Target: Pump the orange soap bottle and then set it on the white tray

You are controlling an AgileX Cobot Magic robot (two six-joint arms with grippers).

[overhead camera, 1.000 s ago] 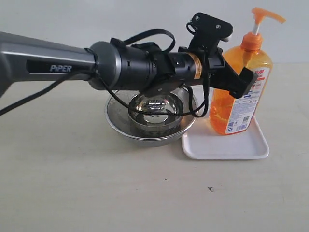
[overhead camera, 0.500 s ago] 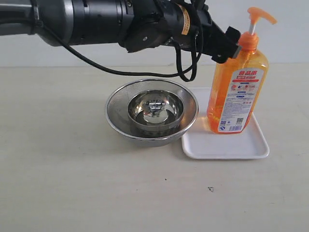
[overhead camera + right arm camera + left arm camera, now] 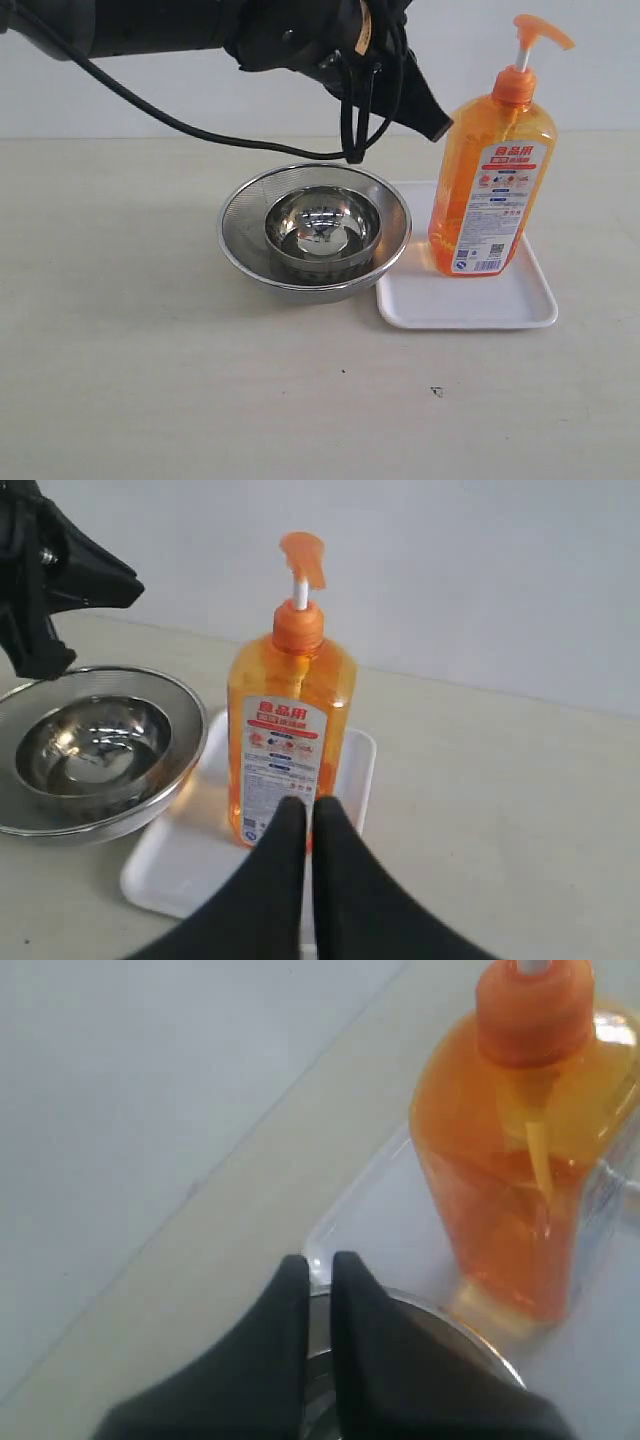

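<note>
Finds the left gripper (image 3: 320, 1260) higher and farther back from the bottle (image 3: 490, 200) than a second ago, when wide open beside its top. Hangs now in the air over the far right rim of the bowl (image 3: 240, 235), tip just short of the bottle's shoulder and not touching it. Shows its jaws nearly together in the left wrist view, only a thin slit between the fingers (image 3: 360, 1290), nothing held.

Leaves the bottle upright on the tray (image 3: 460, 305), on the tray's far half, label turned toward the near edge of the counter (image 3: 150, 380), pump head raised on its white stem, spout pointing toward the right edge. Places the tray flat on the counter, right of the middle. Puts the bowl just left of it, rim overlapping the tray's left edge in the exterior view; touching or not, cannot tell. Holds a smaller inner bowl (image 3: 322, 230) of shiny steel inside the mesh one. Trails a black cable (image 3: 200, 132) from the left arm, above the bowl's far side.

Shows the right gripper (image 3: 305, 805) only in its own wrist view, out of the exterior view, aimed at the bottle's base from the near side. Jaws narrow there too, fingers almost meeting, gripping nothing.
</note>
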